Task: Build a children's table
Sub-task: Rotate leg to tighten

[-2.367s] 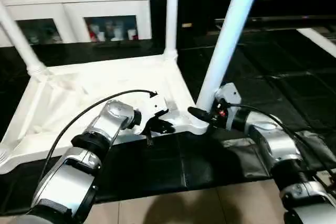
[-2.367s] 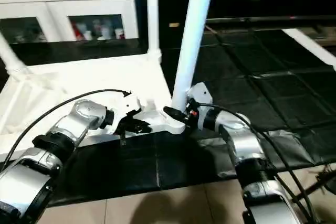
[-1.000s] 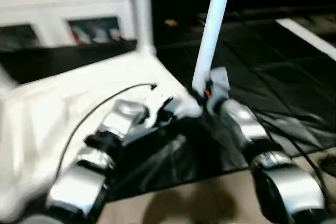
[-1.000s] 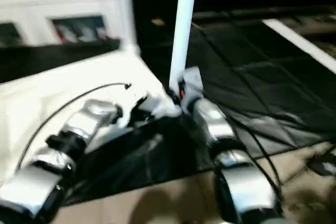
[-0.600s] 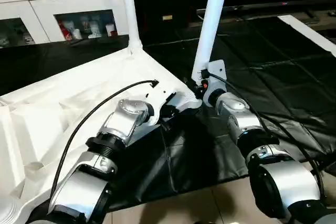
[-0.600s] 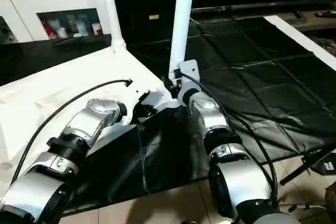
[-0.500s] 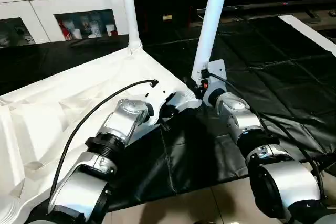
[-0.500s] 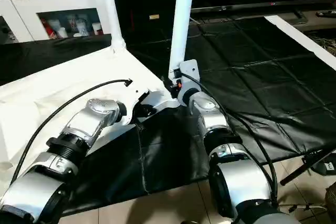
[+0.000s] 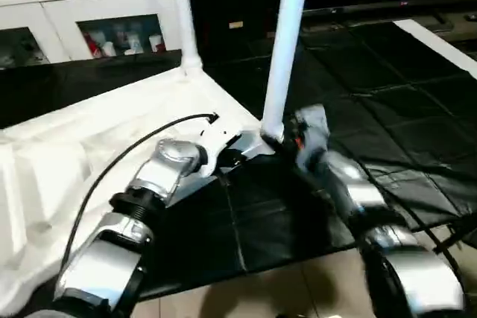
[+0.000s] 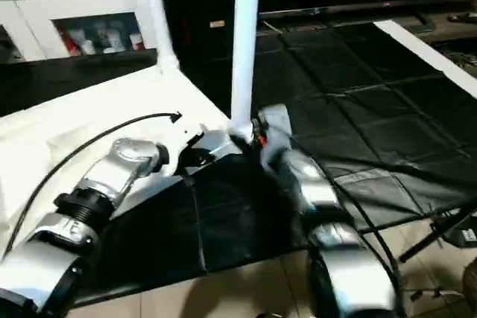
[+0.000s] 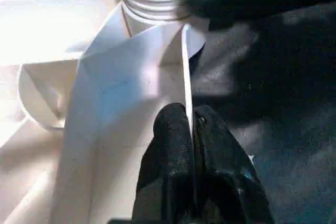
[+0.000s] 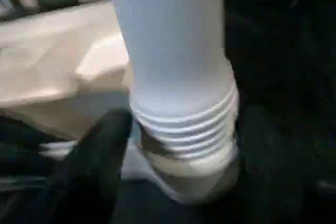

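Note:
The children's table lies upside down, its white top [image 9: 82, 154] on a black mat with the ribbed underside facing up. One white leg [image 9: 181, 13] stands in the far corner socket. A second leg [image 9: 285, 42] stands in the near corner socket, its ribbed base [image 12: 184, 124] seated there. My left gripper [image 9: 227, 160] is shut on the top's thin rim [image 11: 185, 77] right beside that socket. My right gripper [image 9: 277, 141] is at the near leg's base from the other side. It is open, with one black finger [image 12: 100, 156] beside the ribs.
A white cabinet with glass doors [image 9: 89, 13] stands at the back left. The black mat [image 9: 387, 109] spreads to the right, with a white strip [image 9: 440, 42] along its far right side. Beige floor tiles [image 9: 261, 288] run along the front. A black stand foot [image 10: 440, 236] shows at the right.
My right gripper's fingers have spread apart at the leg's base and that arm is blurred in motion. The left gripper keeps its hold on the rim. The camera has shifted slightly.

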Controlling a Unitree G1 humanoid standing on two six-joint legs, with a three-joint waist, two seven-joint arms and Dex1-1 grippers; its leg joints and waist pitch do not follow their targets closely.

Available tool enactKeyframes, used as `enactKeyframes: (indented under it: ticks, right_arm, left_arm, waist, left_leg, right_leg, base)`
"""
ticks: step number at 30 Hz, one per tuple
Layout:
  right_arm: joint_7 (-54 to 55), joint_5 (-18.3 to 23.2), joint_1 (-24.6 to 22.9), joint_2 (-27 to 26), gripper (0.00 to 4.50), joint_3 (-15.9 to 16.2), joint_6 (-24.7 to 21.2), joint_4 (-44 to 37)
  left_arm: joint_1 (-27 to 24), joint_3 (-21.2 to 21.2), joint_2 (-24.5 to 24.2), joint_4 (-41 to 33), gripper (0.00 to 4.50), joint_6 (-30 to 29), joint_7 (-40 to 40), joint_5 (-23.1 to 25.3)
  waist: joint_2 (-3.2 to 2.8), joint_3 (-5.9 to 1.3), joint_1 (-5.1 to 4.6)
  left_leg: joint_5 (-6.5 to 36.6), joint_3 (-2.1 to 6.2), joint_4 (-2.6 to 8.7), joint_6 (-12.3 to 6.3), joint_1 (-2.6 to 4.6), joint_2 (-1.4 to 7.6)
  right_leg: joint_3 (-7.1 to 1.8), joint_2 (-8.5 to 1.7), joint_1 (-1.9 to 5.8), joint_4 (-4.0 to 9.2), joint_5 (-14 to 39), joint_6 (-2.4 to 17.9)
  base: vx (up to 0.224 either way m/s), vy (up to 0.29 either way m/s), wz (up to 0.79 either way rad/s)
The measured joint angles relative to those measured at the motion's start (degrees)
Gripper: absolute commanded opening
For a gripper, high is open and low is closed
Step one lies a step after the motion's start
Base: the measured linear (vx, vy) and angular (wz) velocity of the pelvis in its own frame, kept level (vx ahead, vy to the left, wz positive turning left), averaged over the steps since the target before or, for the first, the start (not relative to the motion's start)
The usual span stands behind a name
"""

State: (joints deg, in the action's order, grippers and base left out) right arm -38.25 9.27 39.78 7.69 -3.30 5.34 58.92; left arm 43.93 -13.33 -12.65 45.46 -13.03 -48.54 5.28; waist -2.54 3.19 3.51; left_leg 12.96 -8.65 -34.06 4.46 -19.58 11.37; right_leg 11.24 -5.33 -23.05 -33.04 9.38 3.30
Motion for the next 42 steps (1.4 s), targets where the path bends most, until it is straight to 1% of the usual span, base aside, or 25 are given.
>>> enactKeyframes:
  ticks: [1,2,4,5,6,7,9,10,11,12,15,17,22,25,29,31,34,35,38,39,40,41,42]
  right_arm:
    - [-1.59,-0.16,-0.48,0.89,3.74,0.66,-0.27,-0.29]
    - [-3.32,-0.18,-1.64,1.74,3.74,1.13,-0.31,-0.92]
    - [-5.65,-0.26,-3.35,2.82,3.93,1.56,-0.37,-1.97]
    - [-7.32,-0.23,-4.46,3.58,3.93,1.79,-0.41,-3.14]
    - [-8.84,-0.19,-5.23,4.61,4.18,2.07,-0.41,-4.43]
    - [-10.21,-0.13,-5.71,5.57,4.18,2.14,-0.42,-5.56]
    - [-13.48,0.03,-6.1,7.79,4.32,2.45,-0.43,-8.43]
    - [-15.16,0.17,-6.24,8.79,4.32,2.73,-0.43,-9.86]
    - [-17.27,0.25,-6.58,9.85,4.42,3.18,-0.38,-11.6]
    - [-21.16,0.34,-7.27,12.08,4.42,4.29,-0.32,-14.24]
    - [-27.22,0.71,-8.1,16.0,4.42,5.03,-0.96,-17.44]
    - [-29.82,1.26,-8.18,16.94,4.42,5.49,-2.17,-19.05]
    - [-34.39,0.81,-8.45,18.87,4.42,8.65,-3.1,-23.24]
    - [-35.87,0.16,-8.45,18.63,4.42,10.41,-3.55,-24.31]
    - [-36.8,-0.66,-8.03,17.16,4.42,12.0,-3.63,-23.75]
    - [-37.3,-0.92,-7.57,16.61,4.15,12.71,-3.68,-23.05]
    - [-37.63,-0.96,-7.1,16.07,4.03,13.26,-3.81,-22.04]
    - [-37.92,-0.95,-6.94,16.02,3.81,13.41,-3.84,-22.04]
    - [-38.4,-0.94,-6.47,15.99,3.7,13.6,-4.11,-22.02]
    - [-38.65,-0.92,-6.26,15.91,3.53,13.68,-4.28,-22.02]
    - [-38.77,-0.91,-6.13,15.79,3.53,13.73,-4.6,-22.02]
    - [-39.08,-0.91,-6.08,15.69,3.36,13.8,-4.76,-22.01]
    - [-39.44,-0.9,-6.08,15.54,3.29,13.91,-4.82,-21.97]
  left_arm:
    - [0.25,-0.07,-0.25,0.46,0.0,0.52,-0.74,0.03]
    - [0.43,-0.22,-0.41,0.66,0.0,0.91,-1.74,0.04]
    - [0.7,-0.58,-0.83,0.81,0.0,1.86,-3.34,0.05]
    - [0.94,-1.07,-1.08,1.12,0.0,2.92,-4.52,0.08]
    - [1.03,-1.44,-1.5,1.22,0.0,3.62,-5.69,0.05]
    - [1.06,-1.7,-1.89,1.5,0.0,4.5,-6.87,0.04]
    - [1.13,-2.14,-2.71,2.23,0.0,6.72,-9.23,0.03]
    - [1.19,-2.42,-2.98,2.52,0.0,7.67,-10.26,0.09]
    - [1.19,-2.91,-3.38,2.74,0.0,8.79,-11.67,0.09]
    - [1.19,-3.73,-4.09,2.81,0.0,10.09,-14.3,0.08]
    - [1.24,-4.93,-5.44,3.18,0.0,12.44,-18.38,0.58]
    - [1.27,-5.7,-6.15,3.34,0.0,14.13,-20.1,1.19]
    - [1.43,-6.92,-7.15,4.01,0.0,17.89,-24.09,1.32]
    - [1.42,-7.82,-7.6,3.69,0.0,19.19,-26.43,1.34]
    - [1.4,-9.2,-8.07,2.95,0.0,21.18,-28.76,1.79]
    - [1.4,-9.49,-8.2,2.94,0.0,21.86,-29.08,1.87]
    - [1.4,-9.62,-8.22,2.9,0.0,22.25,-29.51,2.0]
    - [1.4,-9.62,-8.23,2.9,0.0,22.31,-29.52,2.08]
    - [1.4,-9.62,-8.28,2.9,0.0,22.48,-29.56,2.13]
    - [1.4,-9.63,-8.3,2.91,0.0,22.61,-29.58,2.15]
    - [1.4,-9.63,-8.3,2.91,0.0,22.71,-29.59,2.19]
    - [1.4,-9.64,-8.3,2.91,0.0,22.8,-29.59,2.23]
    - [1.4,-9.64,-8.3,2.91,0.0,22.89,-29.63,2.26]
  waist:
    - [-0.15,-0.02,0.13]
    - [-0.17,-0.02,0.28]
    - [-0.28,0.0,0.95]
    - [-0.35,0.02,1.43]
    - [-0.39,0.04,1.71]
    - [-0.43,0.02,1.95]
    - [-0.46,0.0,2.46]
    - [-0.46,0.0,2.73]
    - [-0.46,0.0,3.04]
    - [-0.47,-0.01,3.52]
    - [-0.48,-0.02,4.5]
    - [-0.52,-0.05,4.7]
    - [-0.53,-0.06,5.02]
    - [-0.55,-0.08,5.44]
    - [-0.55,-0.1,6.18]
    - [-0.54,-0.1,6.29]
    - [-0.54,-0.1,6.33]
    - [-0.54,-0.1,6.32]
    - [-0.54,-0.1,6.3]
    - [-0.54,-0.1,6.3]
    - [-0.54,-0.1,6.31]
    - [-0.54,-0.1,6.32]
    - [-0.54,-0.1,6.32]
  left_leg:
    - [0.0,-0.02,-0.01,0.0,-0.06,0.0]
    - [0.0,-0.03,-0.01,0.0,-0.14,0.0]
    - [0.0,-0.02,-0.06,0.0,-0.45,0.0]
    - [0.0,-0.02,-0.1,-0.01,-0.55,0.01]
    - [0.01,-0.03,-0.14,-0.02,-0.64,0.02]
    - [0.01,-0.03,-0.18,-0.03,-0.73,0.02]
    - [0.02,-0.03,-0.35,-0.04,-0.95,0.06]
    - [0.02,-0.03,-0.41,-0.04,-0.98,0.08]
    - [0.02,-0.04,-0.42,-0.04,-0.98,0.08]
    - [0.02,-0.04,-0.42,-0.05,-0.96,0.08]
    - [0.01,-0.12,-0.48,-0.04,-0.83,0.11]
    - [0.01,-0.15,-0.49,-0.03,-0.76,0.11]
    - [0.01,-0.16,-0.5,-0.03,-0.77,0.11]
    - [0.01,-0.15,-0.5,-0.03,-0.79,0.11]
    - [0.01,-0.15,-0.54,-0.03,-0.77,0.11]
    - [0.01,-0.15,-0.6,-0.03,-0.78,0.11]
    - [0.01,-0.16,-0.67,-0.03,-0.79,0.11]
    - [0.01,-0.16,-0.67,-0.03,-0.78,0.11]
    - [0.01,-0.17,-0.68,-0.03,-0.78,0.11]
    - [0.01,-0.17,-0.68,-0.03,-0.78,0.11]
    - [0.01,-0.17,-0.68,-0.03,-0.78,0.11]
    - [0.01,-0.17,-0.68,-0.03,-0.78,0.11]
    - [0.01,-0.17,-0.68,-0.03,-0.78,0.11]
  right_leg:
    - [-0.04,0.0,-0.04,-0.02,-0.12,0.21]
    - [-0.04,0.0,-0.12,-0.01,-0.19,0.32]
    - [-0.03,0.0,-0.35,-0.04,-0.19,0.33]
    - [-0.03,0.0,-0.45,-0.07,-0.2,0.34]
    - [-0.03,0.0,-0.53,-0.08,-0.2,0.34]
    - [-0.04,0.0,-0.62,-0.12,-0.2,0.34]
    - [-0.04,0.0,-0.84,-0.24,-0.21,0.35]
    - [-0.04,0.0,-0.87,-0.3,-0.21,0.35]
    - [-0.04,0.0,-0.88,-0.31,-0.21,0.35]
    - [-0.04,0.0,-0.85,-0.31,-0.2,0.34]
    - [-0.06,0.0,-0.75,-0.31,-0.23,0.34]
    - [-0.1,0.0,-0.7,-0.31,-0.24,0.29]
    - [-0.12,0.0,-0.69,-0.31,-0.26,0.29]
    - [-0.12,0.0,-0.7,-0.31,-0.26,0.3]
    - [-0.14,0.0,-0.69,-0.34,-0.27,0.31]
    - [-0.17,-0.01,-0.69,-0.4,-0.27,0.31]
    - [-0.22,0.0,-0.7,-0.44,-0.27,0.31]
    - [-0.23,0.0,-0.69,-0.45,-0.26,0.29]
    - [-0.25,0.0,-0.7,-0.47,-0.26,0.29]
    - [-0.25,0.0,-0.71,-0.5,-0.26,0.29]
    - [-0.25,0.0,-0.71,-0.5,-0.26,0.29]
    - [-0.25,0.0,-0.71,-0.51,-0.26,0.28]
    - [-0.25,0.0,-0.71,-0.51,-0.26,0.28]
  base:
    - [0.0,0.0,0.0]
    - [0.0,0.0,0.0]
    - [0.0,0.0,0.0]
    - [0.0,0.0,0.0]
    - [0.0,0.0,0.0]
    - [0.0,0.0,0.0]
    - [0.0,0.0,0.0]
    - [0.0,0.0,0.0]
    - [0.0,0.0,0.0]
    - [0.0,0.0,0.0]
    - [0.0,0.0,0.0]
    - [0.0,0.0,0.0]
    - [0.0,0.0,0.0]
    - [0.0,0.0,0.0]
    - [0.0,0.0,0.0]
    - [0.0,0.0,0.0]
    - [0.0,0.0,0.0]
    - [0.0,0.0,0.0]
    - [0.0,0.0,0.0]
    - [0.0,0.0,0.0]
    - [0.0,0.0,0.0]
    - [0.0,0.0,0.0]
    - [0.0,0.0,0.0]
